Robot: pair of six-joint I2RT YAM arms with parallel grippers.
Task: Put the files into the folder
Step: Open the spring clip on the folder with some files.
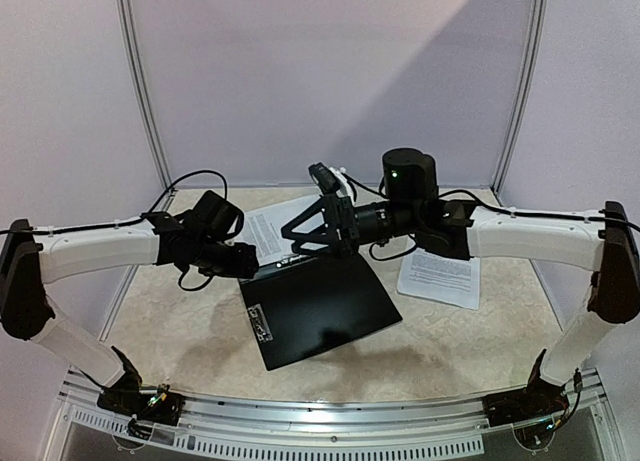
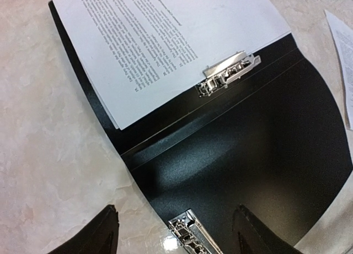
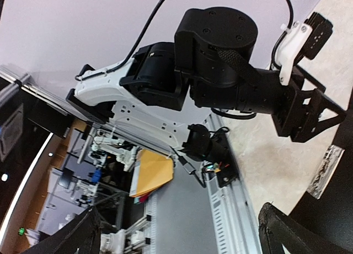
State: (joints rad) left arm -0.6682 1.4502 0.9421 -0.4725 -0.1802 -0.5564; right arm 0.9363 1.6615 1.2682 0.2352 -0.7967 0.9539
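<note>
Folder (image 1: 320, 306) lies open, folded left-right, a sheet (image 2: 165, 44) on its far leaf. Print and edge label (image 1: 263, 326) are unreadable. Left gripper (image 2: 176, 212) and right gripper (image 3: 177, 210) gape empty.

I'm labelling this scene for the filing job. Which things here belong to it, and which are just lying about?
Belong:
black folder, open
printed sheet lying on its inner face
second printed sheet, loose to the folder's right
metal clips

Just there:
black cables
marbled table top

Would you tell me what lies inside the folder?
A printed sheet covers the folder's far half beside a clip; its near half holds no paper. Anything under the sheet is hidden.
</note>
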